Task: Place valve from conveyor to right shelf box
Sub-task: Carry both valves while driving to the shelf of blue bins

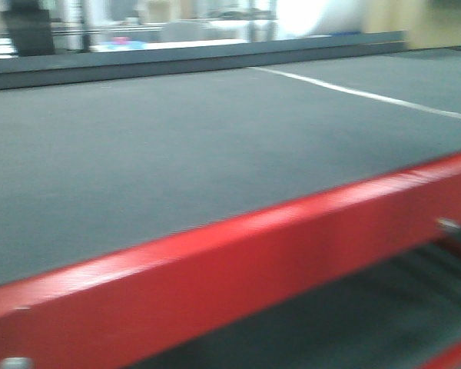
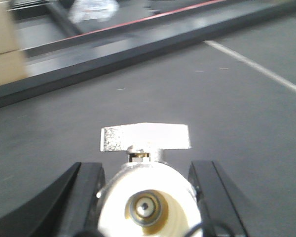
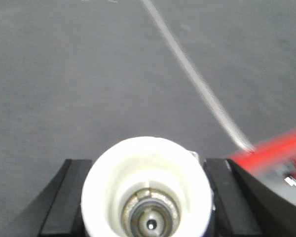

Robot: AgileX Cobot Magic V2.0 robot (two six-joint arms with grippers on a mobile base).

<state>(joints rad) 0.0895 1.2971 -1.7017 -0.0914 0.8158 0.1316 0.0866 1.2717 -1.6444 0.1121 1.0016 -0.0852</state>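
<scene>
In the left wrist view a white valve [image 2: 149, 190] with a flat silver handle [image 2: 145, 137] on top sits between my left gripper's [image 2: 147, 197] black fingers [image 2: 86, 192], which press on both its sides. A second white valve [image 3: 144, 165], seen end-on, is gripped the same way in my right gripper [image 3: 147, 195], just above the conveyor [image 3: 89, 74]. The front view shows the dark grey conveyor [image 1: 177, 154] belt; no gripper or valve appears there. The right shelf box is out of view.
The belt's red frame [image 1: 253, 261] runs along the near edge and shows by the right gripper [image 3: 281, 145]. A white line [image 1: 361, 94] crosses the belt. A black rim [image 2: 138, 49] borders the far side, with a cardboard box [image 2: 5, 44] beyond it.
</scene>
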